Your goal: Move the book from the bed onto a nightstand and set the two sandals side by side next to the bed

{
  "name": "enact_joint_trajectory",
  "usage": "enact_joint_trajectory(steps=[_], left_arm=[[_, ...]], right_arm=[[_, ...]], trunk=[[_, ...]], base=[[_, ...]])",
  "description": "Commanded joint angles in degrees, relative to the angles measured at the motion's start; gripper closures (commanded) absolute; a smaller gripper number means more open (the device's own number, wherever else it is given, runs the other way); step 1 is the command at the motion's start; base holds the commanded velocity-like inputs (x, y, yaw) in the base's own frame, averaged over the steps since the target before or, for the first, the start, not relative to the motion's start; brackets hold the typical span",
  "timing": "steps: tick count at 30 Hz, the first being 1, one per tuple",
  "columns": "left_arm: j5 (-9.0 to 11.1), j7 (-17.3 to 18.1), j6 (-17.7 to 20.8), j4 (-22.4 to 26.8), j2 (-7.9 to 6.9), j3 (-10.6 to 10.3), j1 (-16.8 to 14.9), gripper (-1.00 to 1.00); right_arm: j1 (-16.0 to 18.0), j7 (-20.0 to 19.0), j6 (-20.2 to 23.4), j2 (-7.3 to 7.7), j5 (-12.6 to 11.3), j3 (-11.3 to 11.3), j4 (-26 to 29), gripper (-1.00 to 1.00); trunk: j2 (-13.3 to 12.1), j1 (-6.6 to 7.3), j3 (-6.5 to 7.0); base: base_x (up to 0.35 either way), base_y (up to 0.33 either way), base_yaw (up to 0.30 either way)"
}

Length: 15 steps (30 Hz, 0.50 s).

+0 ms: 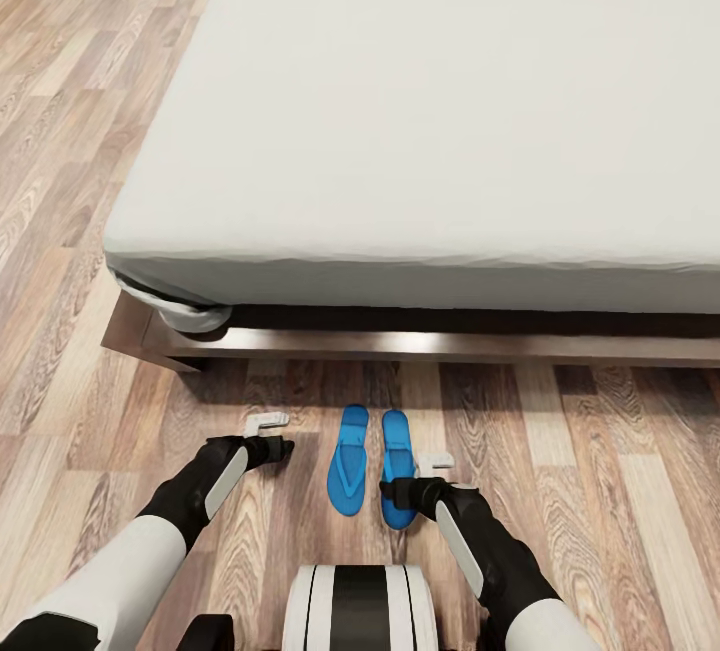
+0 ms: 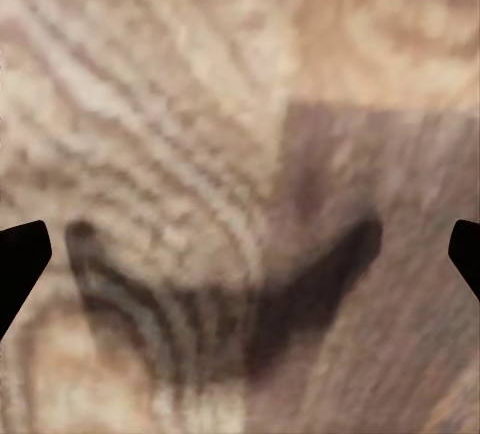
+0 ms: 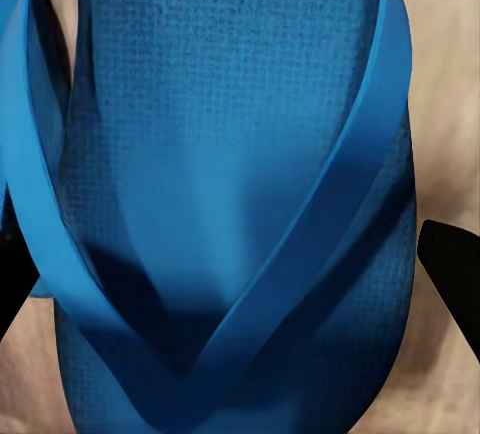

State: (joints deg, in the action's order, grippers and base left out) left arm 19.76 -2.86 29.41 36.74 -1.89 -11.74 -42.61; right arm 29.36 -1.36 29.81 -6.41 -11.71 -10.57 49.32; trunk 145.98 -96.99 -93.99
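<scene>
Now we hold between our right gripper's fingers the right sandal (image 1: 397,461), which lies beside its mate (image 1: 349,471) on the floor (image 1: 600,471) near the bed (image 1: 400,341), not yet let go, while our left gripper (image 1: 270,436) hangs apart and empty.

The floor (image 1: 60,231) is streaked wood plank. The mattress (image 1: 450,131) looks like smooth matt off-white cloth, the bed frame (image 1: 400,343) glossy dark wood. The 2 sandals (image 1: 350,459) are blue, finely textured, rubbery.
</scene>
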Motion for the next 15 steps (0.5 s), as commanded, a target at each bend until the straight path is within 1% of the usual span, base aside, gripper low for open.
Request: enact_joint_trajectory(steps=[1, 6, 11, 15], left_arm=[[0.5, -0.3, 0.2, 0.1, -0.06, -0.3, 0.0, -1.0], [0.5, -0.3, 0.2, 0.0, -0.12, -0.3, 0.0, -1.0], [0.4, -0.3, 0.2, -0.1, -0.13, -0.3, 0.0, -1.0], [0.5, -0.3, 0.2, 0.0, -0.13, -0.3, 0.0, -1.0]], right_arm=[[0.0, -0.1, 0.3, 0.0, -0.2, 0.0, 0.1, 1.0], [0.0, -0.1, 0.2, 0.0, -0.2, 0.0, 0.1, 1.0], [0.0, -0.1, 0.2, 0.03, -0.2, 0.0, 0.1, 1.0], [0.0, -0.1, 0.2, 0.04, -0.2, 0.0, 0.2, 1.0]], trunk=[[0.0, 0.01, -0.03], [0.0, 0.01, -0.03], [0.0, 0.01, -0.03], [0.0, 0.01, -0.03]], base=[[0.0, 0.0, 0.0], [0.013, 0.0, 0.0], [0.207, 0.0, 0.0], [0.033, 0.0, 0.0]])
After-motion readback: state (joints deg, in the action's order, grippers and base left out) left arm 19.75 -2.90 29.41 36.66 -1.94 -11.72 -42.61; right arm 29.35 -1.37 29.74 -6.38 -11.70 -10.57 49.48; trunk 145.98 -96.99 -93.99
